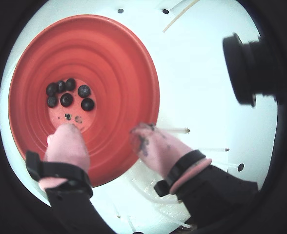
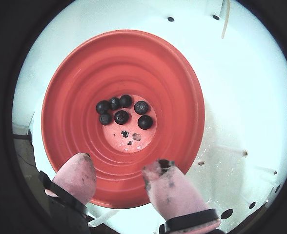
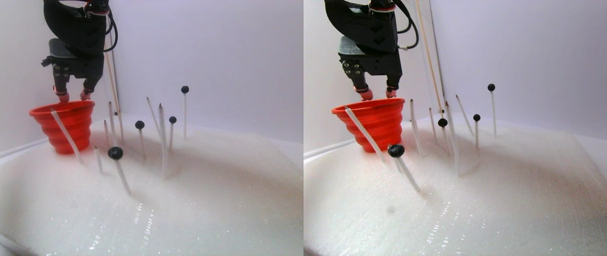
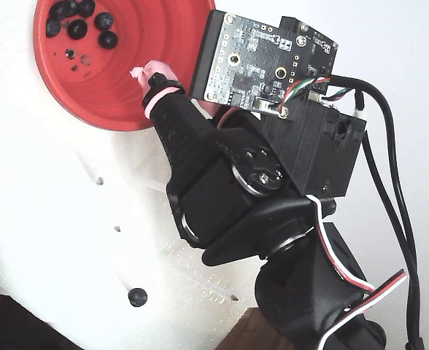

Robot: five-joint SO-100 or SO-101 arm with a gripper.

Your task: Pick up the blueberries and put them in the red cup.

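Observation:
The red cup [image 2: 173, 87] stands on the white mat with several blueberries [image 2: 121, 117] lying together on its speckled base. My gripper [image 2: 121, 162] hangs just above the cup's near rim, open, with nothing between its pink pads. The right pad is stained dark. In a wrist view the gripper [image 1: 104, 129] spans the cup [image 1: 109, 53] wall below the blueberries [image 1: 67, 99]. The stereo pair view shows the gripper [image 3: 74, 97] directly over the cup [image 3: 66, 125]. More blueberries sit on thin white sticks: one [image 3: 116, 153] nearest, another [image 3: 140, 125] behind it.
Several bare white sticks [image 3: 160, 133] rise from the mat to the right of the cup, two further ones carrying berries [image 3: 184, 89]. A black camera housing [image 1: 251, 68] juts in at the upper right. In the fixed view a berry [image 4: 136, 297] sits low on the mat.

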